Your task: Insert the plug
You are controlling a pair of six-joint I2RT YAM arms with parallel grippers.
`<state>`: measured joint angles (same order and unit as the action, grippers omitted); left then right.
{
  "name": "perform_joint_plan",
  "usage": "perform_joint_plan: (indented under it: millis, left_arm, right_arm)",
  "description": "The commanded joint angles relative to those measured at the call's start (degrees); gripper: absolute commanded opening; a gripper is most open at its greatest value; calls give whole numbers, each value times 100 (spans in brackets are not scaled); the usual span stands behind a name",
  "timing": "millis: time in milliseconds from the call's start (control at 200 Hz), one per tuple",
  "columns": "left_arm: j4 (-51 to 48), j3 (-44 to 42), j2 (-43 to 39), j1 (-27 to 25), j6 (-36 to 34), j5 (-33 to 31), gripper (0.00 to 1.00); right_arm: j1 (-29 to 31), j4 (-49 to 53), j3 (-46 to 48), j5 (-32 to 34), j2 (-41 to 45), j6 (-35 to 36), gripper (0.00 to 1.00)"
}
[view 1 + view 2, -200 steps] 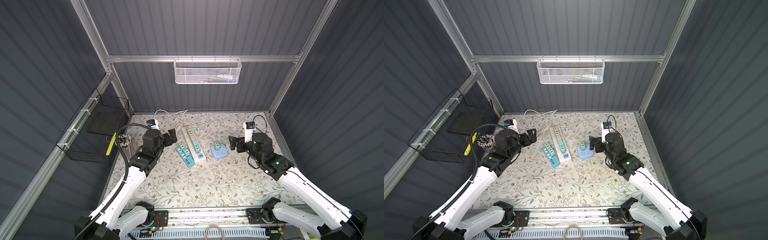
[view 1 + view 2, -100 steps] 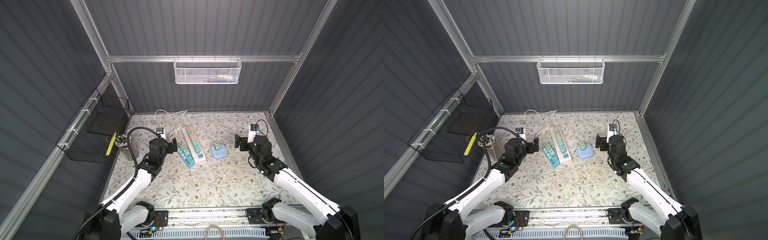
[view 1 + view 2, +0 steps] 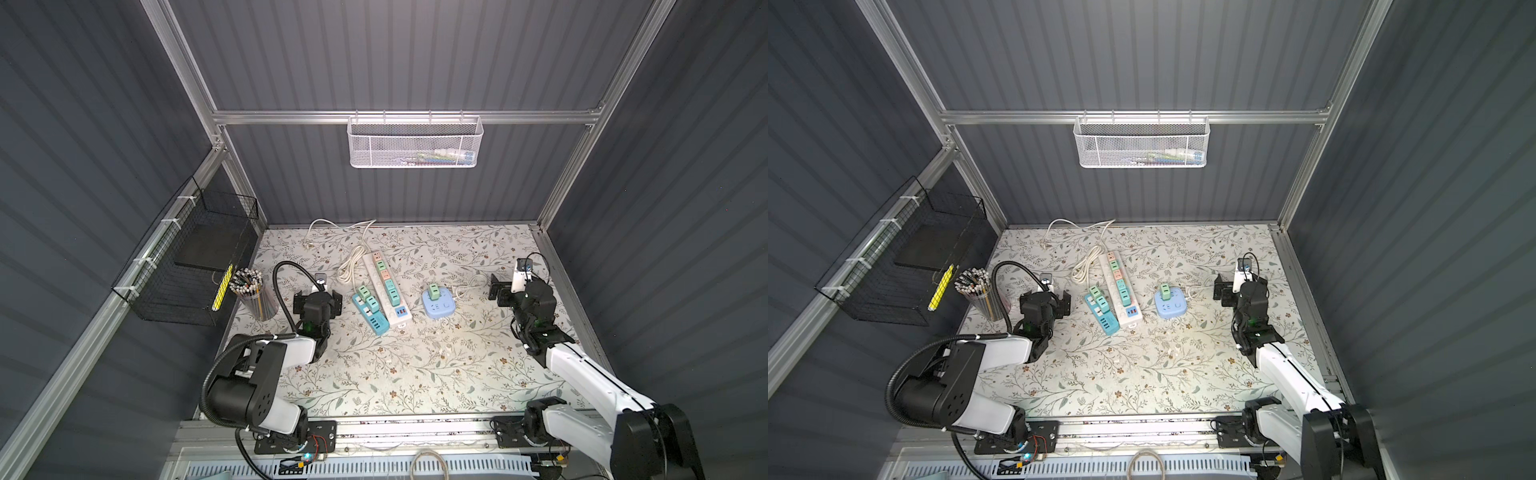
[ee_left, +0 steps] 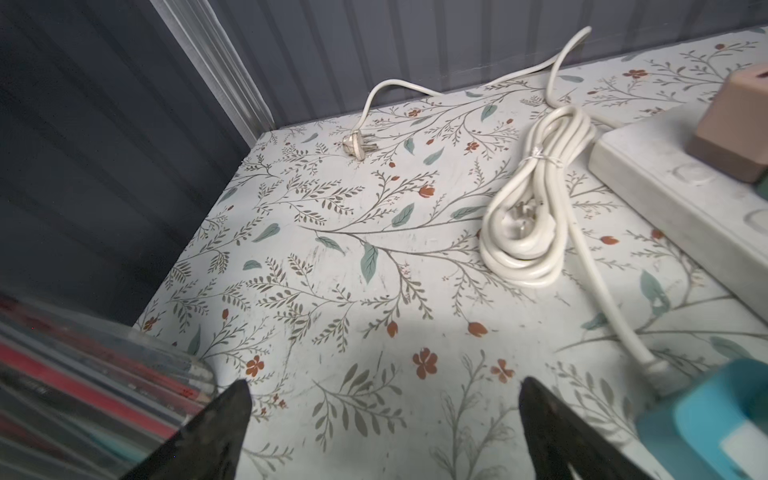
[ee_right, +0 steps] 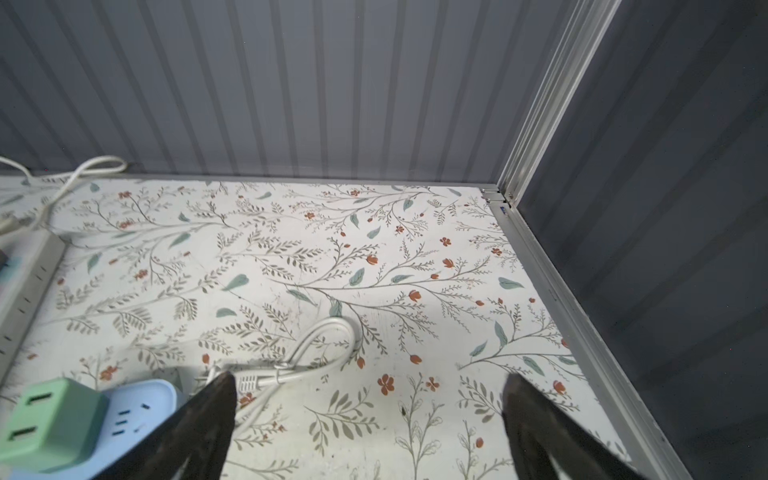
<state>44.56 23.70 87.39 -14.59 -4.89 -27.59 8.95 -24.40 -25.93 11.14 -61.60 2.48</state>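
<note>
Both arms had drawn back from the white strip (image 3: pixel 400 312) over the last second and folded low toward their bases. Left gripper (image 3: pixel 318 301) hung well left of the strip, its fingers spread wide with nothing between them. Right gripper (image 5: pixel 370 386) hung well right of it, spread and empty too. Green plug (image 3: pixel 1165 289) sat upright in the blue hub (image 3: pixel 1170 308), near the strip's right side.

A teal strip (image 3: pixel 380 323) lay just beside the white strip's left edge, and a cord coil (image 4: pixel 540 166) lay left of its far end. A loose plug (image 4: pixel 356 145) lay farther back on that side. A pencil cup (image 3: pixel 254 293) stood well left, beside the left arm, and was only a blur in the left wrist view. The hub's cord (image 5: pixel 334 321) ended behind a right finger.
</note>
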Motion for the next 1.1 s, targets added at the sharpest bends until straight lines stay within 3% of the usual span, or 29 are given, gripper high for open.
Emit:
perform_joint_plan:
  millis: [0,105,175,235,305,500,720,835,910,971,1036,1096]
  left_arm:
    - [1130,-144,482,404,66,519,100]
    - [2451,-351,1246,570,56,719,100]
    - [1410,-126,961,665,209,1017,100]
    - [1723,-75,1142,694,151,1069,100]
    - [1140,74,1037,699,190,1117,100]
    - [1116,161,1095,729,208,1132,100]
    - [1064,171,1087,729,251,1087,100]
    - [1044,185,1087,729,251,1084,100]
    - [1040,184,1086,729,250,1089,100]
    - [1046,193,1087,730,250,1090,100]
    - [1038,188,1089,732,249,1086,100]
    - [1042,195,1086,730,247,1089,100]
  right_arm:
    - [-115,-640,71,-406,-200,426,99]
    - [-256,-795,123,-500,-530,428,99]
    - [-342,-985,233,-538,-667,417,99]
    - [-421,-1241,353,-612,-788,412,99]
    - [-526,-1364,400,-645,-945,353,99]
    - [-741,-2295,565,-1290,-1647,169,99]
    - [-774,-2670,685,-666,-1761,-111,99]
    - [-987,-3855,959,-583,-2335,-355,99]
    - [-989,-2945,768,-587,-2054,-437,99]
    - [-1122,-3362,772,-872,-2281,-470,99]
    - [-1199,-2835,646,-933,-2125,-553,99]
    - [-1211,-3190,730,-943,-2211,-543,99]
